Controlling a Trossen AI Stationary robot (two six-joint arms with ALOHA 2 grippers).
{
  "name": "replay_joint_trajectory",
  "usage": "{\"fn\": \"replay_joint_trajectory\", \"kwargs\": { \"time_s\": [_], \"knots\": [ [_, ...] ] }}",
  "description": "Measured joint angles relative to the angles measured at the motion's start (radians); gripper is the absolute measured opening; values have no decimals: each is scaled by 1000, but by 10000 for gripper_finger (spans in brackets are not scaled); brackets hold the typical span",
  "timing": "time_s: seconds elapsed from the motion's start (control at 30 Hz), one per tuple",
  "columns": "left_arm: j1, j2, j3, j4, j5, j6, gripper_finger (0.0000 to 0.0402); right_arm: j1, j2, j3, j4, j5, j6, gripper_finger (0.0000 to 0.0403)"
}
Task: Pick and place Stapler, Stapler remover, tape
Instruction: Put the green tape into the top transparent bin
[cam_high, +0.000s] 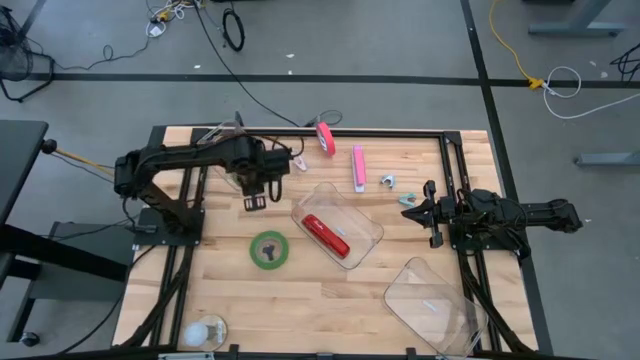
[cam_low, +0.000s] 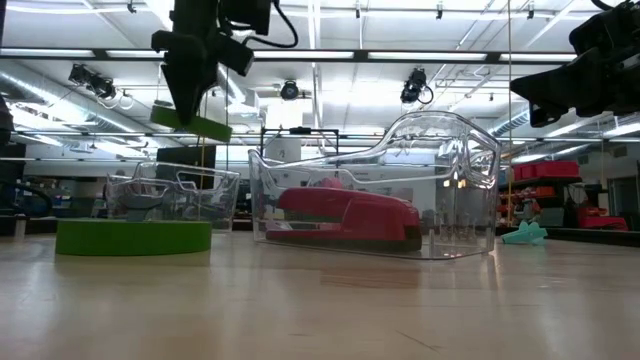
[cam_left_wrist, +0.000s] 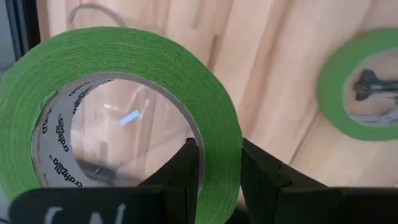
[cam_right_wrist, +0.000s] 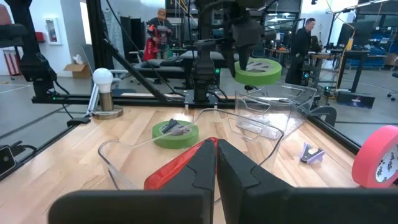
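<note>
Your left gripper pinches a green tape roll aloft, upper left; next, carry it over a clear bin and release. Your right gripper waits closed, empty.

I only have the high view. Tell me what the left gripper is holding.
Observer: The left gripper pinches the wall of a green tape roll, one finger inside the ring.
Operator: Give me its height.
Observer: In the low view it hangs tilted, clear above the table.
Operator: Now check the right gripper.
Observer: The right gripper is shut with nothing between its fingers.
</note>
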Motion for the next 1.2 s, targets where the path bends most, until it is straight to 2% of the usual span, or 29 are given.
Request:
{"fn": "replay_joint_trajectory", "kwargs": {
  "time_s": [0.3,0.5,0.63,0.77,0.97,1.2],
  "knots": [
    [166,0,0,-48,-30,-229,94,0,0,0,0,0,0,18],
    [234,0,0,-20,-48,-220,94,0,0,0,0,0,0,18],
    [261,-1,-14,35,-24,-218,94,0,0,0,0,0,0,18],
    [273,-1,-72,126,23,-218,94,0,0,0,0,0,0,18],
    [282,0,-179,274,33,-229,94,0,0,0,0,0,0,18],
    [301,0,-264,337,35,-242,94,0,0,0,0,0,0,18]
  ]
}}
